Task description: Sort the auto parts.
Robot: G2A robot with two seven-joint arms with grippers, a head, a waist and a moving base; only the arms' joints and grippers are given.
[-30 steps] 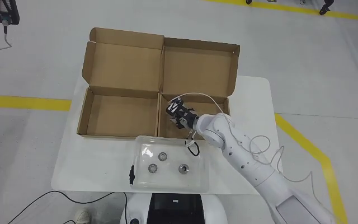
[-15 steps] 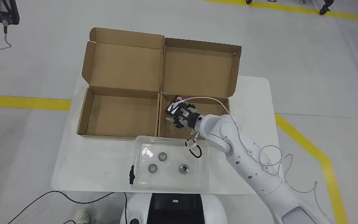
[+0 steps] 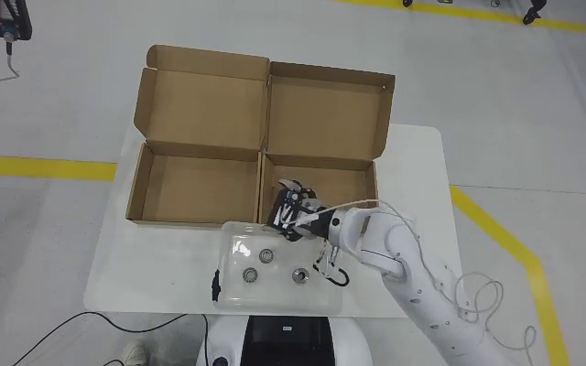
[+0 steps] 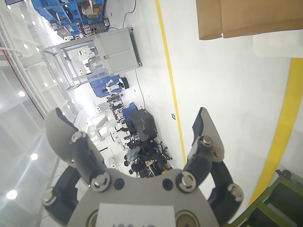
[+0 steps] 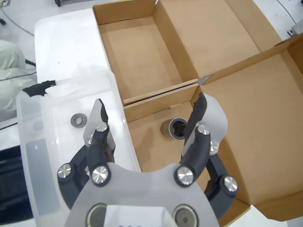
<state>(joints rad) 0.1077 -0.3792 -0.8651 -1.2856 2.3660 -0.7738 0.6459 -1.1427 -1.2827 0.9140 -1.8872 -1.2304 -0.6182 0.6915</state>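
Counting: bin (image 3: pixel 225 267) 3 parts (image 3: pixel 249 274) | boxes (image 3: pixel 197 188) 2 | ring (image 5: pixel 170 128) 1 | right claw (image 5: pixel 150 99) spread, empty

The left claw (image 4: pixel 129 116) hangs with its two fingers spread wide and nothing between them, pointing out over a white floor (image 4: pixel 225 90). A yellow line (image 4: pixel 170 72) crosses that floor. Beyond are a brown cardboard box (image 4: pixel 248 5) and a green cart (image 4: pixel 279 202).
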